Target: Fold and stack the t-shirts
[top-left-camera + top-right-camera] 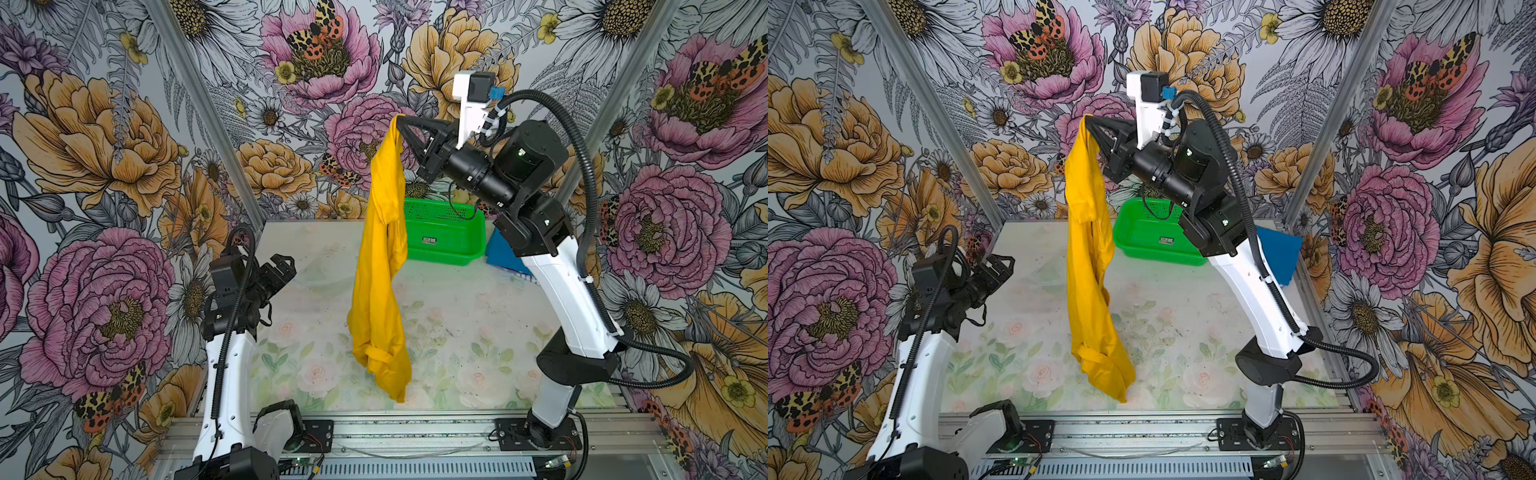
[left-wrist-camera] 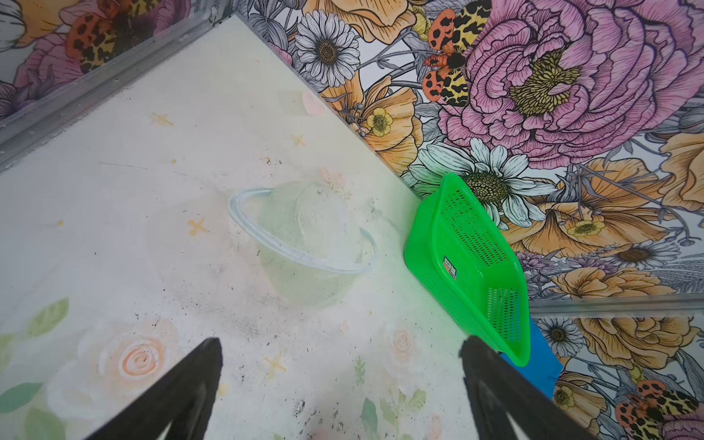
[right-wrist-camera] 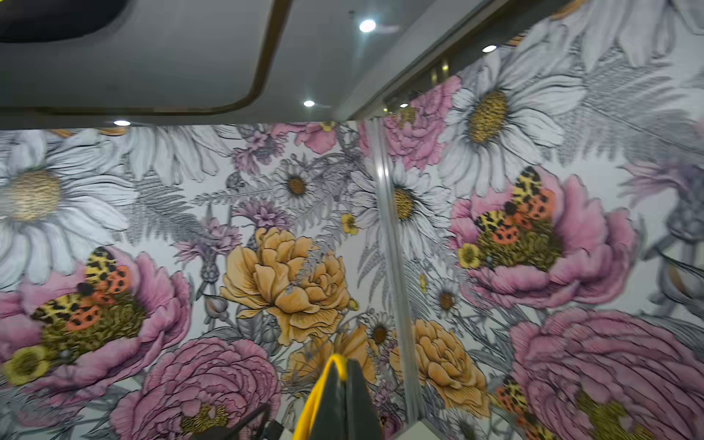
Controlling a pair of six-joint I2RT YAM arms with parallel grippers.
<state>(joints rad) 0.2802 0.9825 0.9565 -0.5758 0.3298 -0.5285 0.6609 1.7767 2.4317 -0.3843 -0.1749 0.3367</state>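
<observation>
Above table (image 1: 457, 324), right end effector (image 1: 400, 119) clamps yellow t-shirt (image 1: 380, 291); left end effector (image 2: 341, 346) gapes.

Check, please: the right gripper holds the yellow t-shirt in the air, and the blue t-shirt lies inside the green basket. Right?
Not quite: the blue t-shirt lies beside the green basket, not inside it; a top view shows this. The right gripper does hold the yellow t-shirt up.
</observation>
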